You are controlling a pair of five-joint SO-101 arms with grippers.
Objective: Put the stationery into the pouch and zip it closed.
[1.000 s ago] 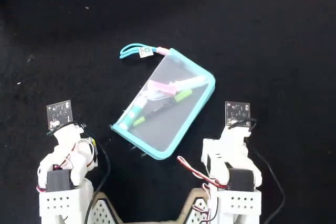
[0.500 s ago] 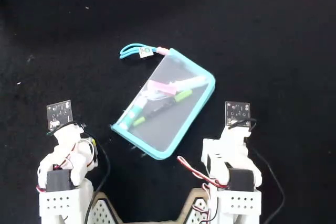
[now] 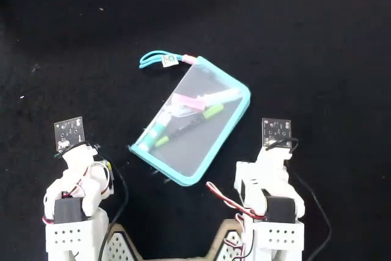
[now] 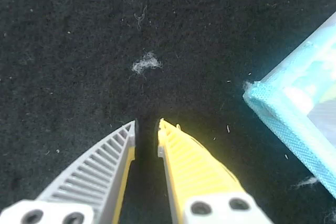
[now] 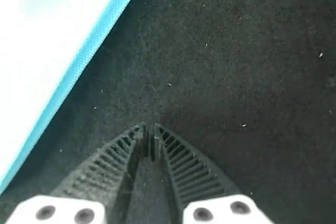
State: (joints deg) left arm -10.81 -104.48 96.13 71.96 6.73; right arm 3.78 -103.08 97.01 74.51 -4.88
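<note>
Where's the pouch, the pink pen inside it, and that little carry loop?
pouch (image 3: 197, 148): high view, on its clear front panel.
pink pen (image 3: 188, 101): high view, on the middle of its barrel, inside the pouch.
carry loop (image 3: 143, 61): high view, on the bend of the teal cord.

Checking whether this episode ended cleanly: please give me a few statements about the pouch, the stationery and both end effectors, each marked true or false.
1. The stationery lies inside the pouch. True.
2. The left end effector holds a pen. False: it holds nothing and sits over the bare table, near a pouch corner.
3. The strap lies at the pouch's end far from the arms. True.
4. The right end effector grips the pouch's edge. False: it is apart from the edge, over the table.
5. A pen lies loose on the table beside the pouch. False: the stationery seen is all inside the pouch.
</note>
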